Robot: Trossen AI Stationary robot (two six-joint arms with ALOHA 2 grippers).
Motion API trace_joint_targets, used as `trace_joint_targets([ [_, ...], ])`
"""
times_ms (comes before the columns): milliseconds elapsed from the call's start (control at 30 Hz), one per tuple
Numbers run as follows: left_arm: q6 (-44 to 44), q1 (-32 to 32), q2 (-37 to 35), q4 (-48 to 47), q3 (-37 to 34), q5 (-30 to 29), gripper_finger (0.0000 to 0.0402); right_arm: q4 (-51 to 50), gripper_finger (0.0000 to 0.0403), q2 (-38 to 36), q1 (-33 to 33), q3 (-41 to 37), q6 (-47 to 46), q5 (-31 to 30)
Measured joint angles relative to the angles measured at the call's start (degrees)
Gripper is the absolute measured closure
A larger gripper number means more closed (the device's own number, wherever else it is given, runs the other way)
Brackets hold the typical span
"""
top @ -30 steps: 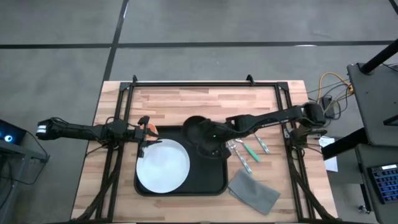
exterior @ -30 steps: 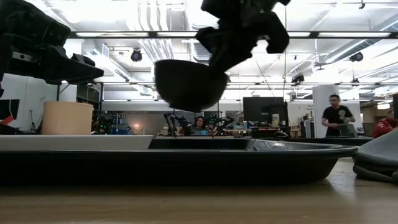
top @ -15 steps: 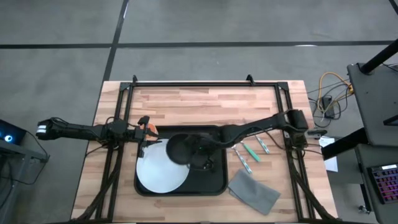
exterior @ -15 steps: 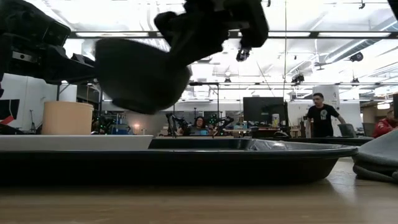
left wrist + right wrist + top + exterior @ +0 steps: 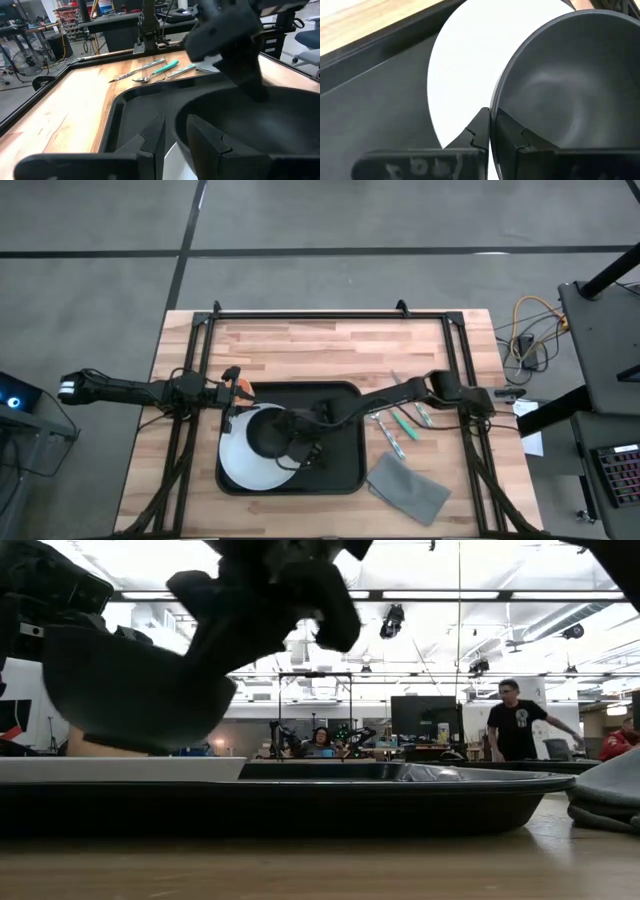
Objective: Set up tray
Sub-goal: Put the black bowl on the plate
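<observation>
The tray (image 5: 345, 470) lies mid-bench, just beside the waiting left gripper (image 5: 232, 388), whose fingers stand slightly apart on nothing. On it rests a white plate (image 5: 233, 460). The right gripper (image 5: 492, 131), fingers clamped on a dark bowl's (image 5: 266, 436) rim, holds it above the plate. Judged next: lowering it level, then releasing.

The right gripper (image 5: 491, 131) pinches the rim of a dark bowl (image 5: 565, 95) — above the white plate (image 5: 470, 60); plate on the black tray (image 5: 375, 105).
</observation>
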State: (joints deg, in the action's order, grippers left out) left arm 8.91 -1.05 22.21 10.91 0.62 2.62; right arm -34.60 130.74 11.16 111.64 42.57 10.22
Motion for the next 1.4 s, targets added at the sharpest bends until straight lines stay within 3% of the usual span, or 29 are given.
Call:
trace_joint_targets([
  [267,0.0,0.0,0.0,0.0,0.0,0.0,0.0340,-1.3,0.0395,4.3,0.7,5.3,1.1,0.5],
  [1400,0.0,0.0,0.0,0.0,0.0,0.0,0.0340,5.3,0.0394,6.0,0.5,3.1,2.5,0.3],
])
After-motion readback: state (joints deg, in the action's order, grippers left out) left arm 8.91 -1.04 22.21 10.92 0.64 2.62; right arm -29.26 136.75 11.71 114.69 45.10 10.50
